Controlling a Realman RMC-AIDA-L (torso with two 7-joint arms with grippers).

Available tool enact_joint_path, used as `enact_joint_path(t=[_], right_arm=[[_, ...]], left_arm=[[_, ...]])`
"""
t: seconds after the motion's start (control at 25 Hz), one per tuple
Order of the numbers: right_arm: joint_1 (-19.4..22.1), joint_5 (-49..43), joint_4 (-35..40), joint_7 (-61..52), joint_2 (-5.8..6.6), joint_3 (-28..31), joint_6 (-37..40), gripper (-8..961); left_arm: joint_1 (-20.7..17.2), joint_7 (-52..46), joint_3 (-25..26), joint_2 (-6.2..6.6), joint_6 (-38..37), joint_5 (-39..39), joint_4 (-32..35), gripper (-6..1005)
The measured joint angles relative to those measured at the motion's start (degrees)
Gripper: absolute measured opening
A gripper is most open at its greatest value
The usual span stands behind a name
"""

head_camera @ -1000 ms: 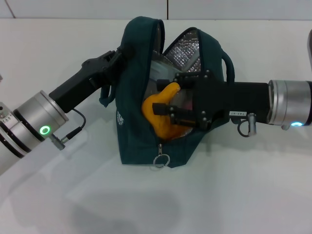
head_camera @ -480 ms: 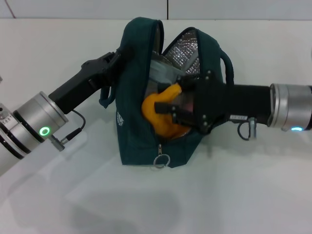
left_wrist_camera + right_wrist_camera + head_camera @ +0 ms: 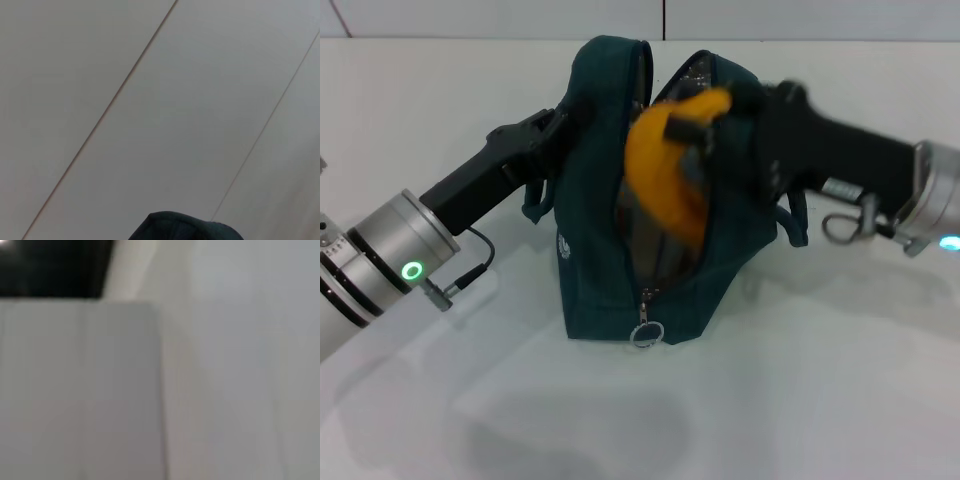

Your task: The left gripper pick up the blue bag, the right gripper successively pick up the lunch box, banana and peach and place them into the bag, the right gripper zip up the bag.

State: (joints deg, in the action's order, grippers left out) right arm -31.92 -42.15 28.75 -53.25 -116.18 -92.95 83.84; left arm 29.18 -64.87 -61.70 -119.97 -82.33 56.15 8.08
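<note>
The blue bag (image 3: pixel 600 250) stands open on the white table, its foil lining showing at the top. My left gripper (image 3: pixel 558 125) is shut on the bag's left upper edge and holds it up; a bit of the bag's fabric (image 3: pixel 185 228) shows in the left wrist view. My right gripper (image 3: pixel 712 122) is at the bag's top opening, shut on the upper end of the orange-yellow banana (image 3: pixel 665 175). The banana hangs upright in the opening, its lower end inside the bag. The lunch box is hidden and the peach is out of view.
The zip's ring pull (image 3: pixel 647 333) hangs at the bag's near lower end. A bag handle (image 3: pixel 790 215) droops on the right under my right arm. The white table (image 3: pixel 800 400) spreads around the bag; the right wrist view shows only blurred wall.
My right gripper has swung up and back from the front of the bag's opening to its top. The banana has risen with it and turned from lying to upright. The left arm has not moved.
</note>
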Motion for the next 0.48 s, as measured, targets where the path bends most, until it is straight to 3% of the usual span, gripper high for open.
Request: enact_joint_path(t=[0.28, 0.48], right_arm=[[-1.63, 5.90, -1.19, -15.04, 0.98, 0.39, -10.88, 272], [-2.82, 5.51, -2.60, -21.29, 1.99, 3.22, -8.78, 257]], left_arm=[[0.04, 0.01, 0.00, 0.00, 0.09, -0.05, 0.16, 37], [0.00, 0.17, 0.00, 0.00, 0.16, -0.08, 0.36, 37]])
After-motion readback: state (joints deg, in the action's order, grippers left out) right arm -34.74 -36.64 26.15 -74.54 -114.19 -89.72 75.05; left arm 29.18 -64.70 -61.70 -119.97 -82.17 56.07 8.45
